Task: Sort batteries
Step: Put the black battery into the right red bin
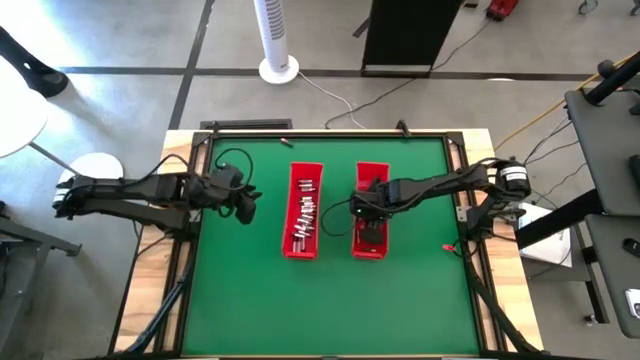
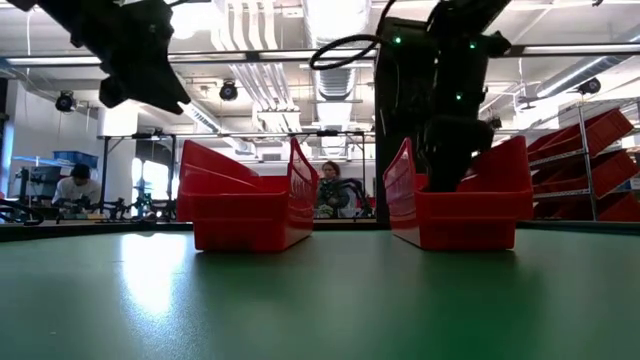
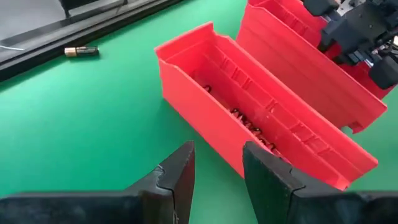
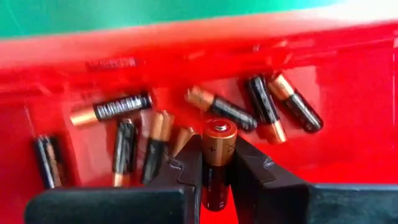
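Note:
Two long red trays stand side by side on the green mat. The left tray [image 1: 291, 212] holds several silvery batteries [image 1: 304, 212]. The right tray [image 1: 372, 240] holds several black-and-copper batteries [image 4: 225, 109] lying on its floor. My right gripper [image 4: 217, 155] reaches down into the right tray and is shut on one black-and-copper battery. My left gripper [image 3: 217, 163] hovers open above the mat, left of the left tray [image 3: 199, 115], with nothing between its fingers. My right gripper pinches a black-and-copper battery between its two fingers, on the dark body just behind the copper end [image 4: 219, 134]. The battery lies along the fingers, its copper end sticking out past the fingertips. The fingers slant steeply down from above into the right tray.
One loose battery [image 3: 81, 51] lies on the mat near the far edge. A small red thing [image 1: 449, 247] lies near the table's right edge. The near half of the mat [image 1: 330, 310] is bare green. A person [image 2: 330, 190] sits in the room behind.

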